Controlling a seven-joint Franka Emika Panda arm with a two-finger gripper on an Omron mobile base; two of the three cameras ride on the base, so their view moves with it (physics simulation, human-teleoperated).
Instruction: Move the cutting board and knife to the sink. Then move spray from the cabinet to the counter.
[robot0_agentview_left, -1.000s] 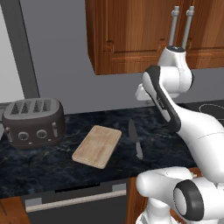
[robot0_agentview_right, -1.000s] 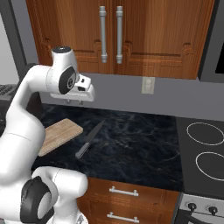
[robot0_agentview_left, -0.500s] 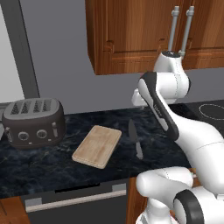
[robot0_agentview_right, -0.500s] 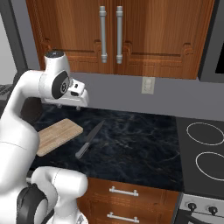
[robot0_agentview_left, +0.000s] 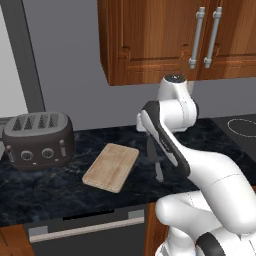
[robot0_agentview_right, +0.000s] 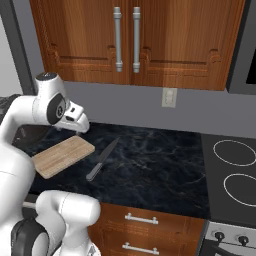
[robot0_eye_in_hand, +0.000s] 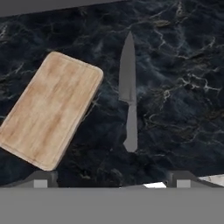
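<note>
The light-tan cutting board (robot0_eye_in_hand: 50, 109) lies flat on the black counter (robot0_eye_in_hand: 175, 87), with the grey knife (robot0_eye_in_hand: 128, 96) beside it, blade pointing away from me. My gripper (robot0_eye_in_hand: 111, 179) hovers above both, open, its fingertips (robot0_eye_in_hand: 41, 178) wide apart and holding nothing. From the base, the board (robot0_agentview_left: 111, 167) (robot0_agentview_right: 62, 155) sits left of the knife (robot0_agentview_left: 158, 167) (robot0_agentview_right: 101, 160), and the gripper (robot0_agentview_left: 141, 125) (robot0_agentview_right: 77, 125) hangs over them. The wall cabinet (robot0_agentview_left: 150, 40) (robot0_agentview_right: 175, 45) has its doors shut, so the spray is hidden. The sink is out of view.
A dark toaster (robot0_agentview_left: 37, 140) stands on the counter (robot0_agentview_left: 50, 190) left of the board. A cooktop (robot0_agentview_right: 235, 170) with ring burners lies to the right. A wall outlet (robot0_agentview_right: 169, 97) sits on the backsplash. Drawers (robot0_agentview_right: 140, 225) are under the counter.
The hand has come down from near the cabinet's underside and swung a little left, toward the board and knife. The board and the knife have not moved.
</note>
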